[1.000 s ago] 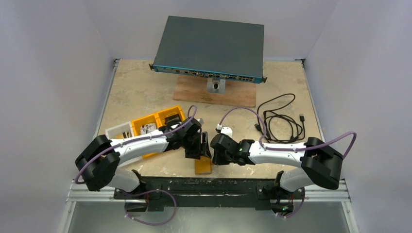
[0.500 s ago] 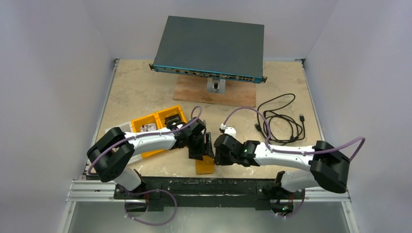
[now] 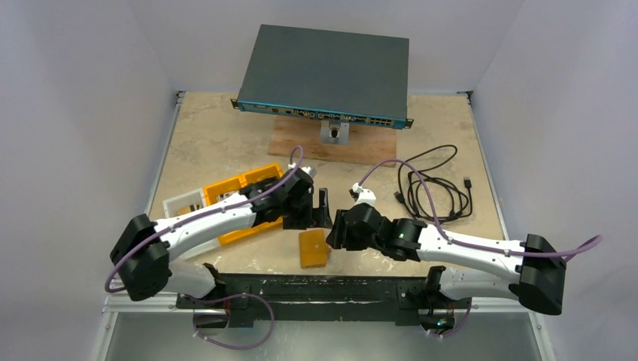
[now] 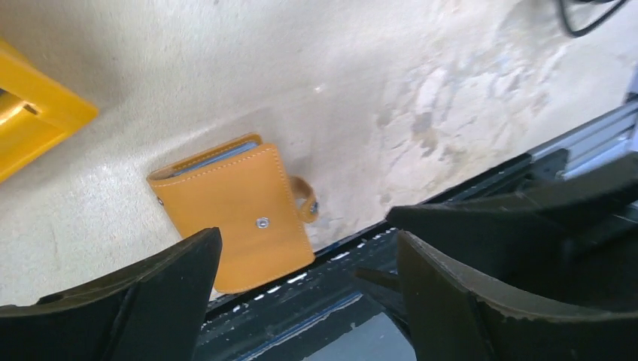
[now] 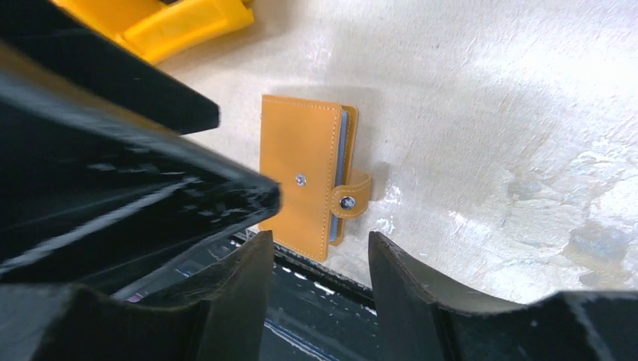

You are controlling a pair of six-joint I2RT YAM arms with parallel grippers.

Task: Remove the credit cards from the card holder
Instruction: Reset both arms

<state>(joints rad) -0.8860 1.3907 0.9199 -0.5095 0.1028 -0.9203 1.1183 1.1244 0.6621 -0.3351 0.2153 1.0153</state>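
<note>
Card holder (image 3: 314, 249) lies flat at the near edge of the bench (image 3: 226, 135), folded, with its strap tab apparently unsnapped. The credit cards (image 4: 214, 157) show only as a grey-blue edge inside; none are out. Just beyond, left gripper (image 4: 308, 229) and right gripper (image 5: 317, 239) hover over it, both spread and empty — judged ready to pin and pull. Yellow tray (image 3: 222, 189) sits farther left.
</note>
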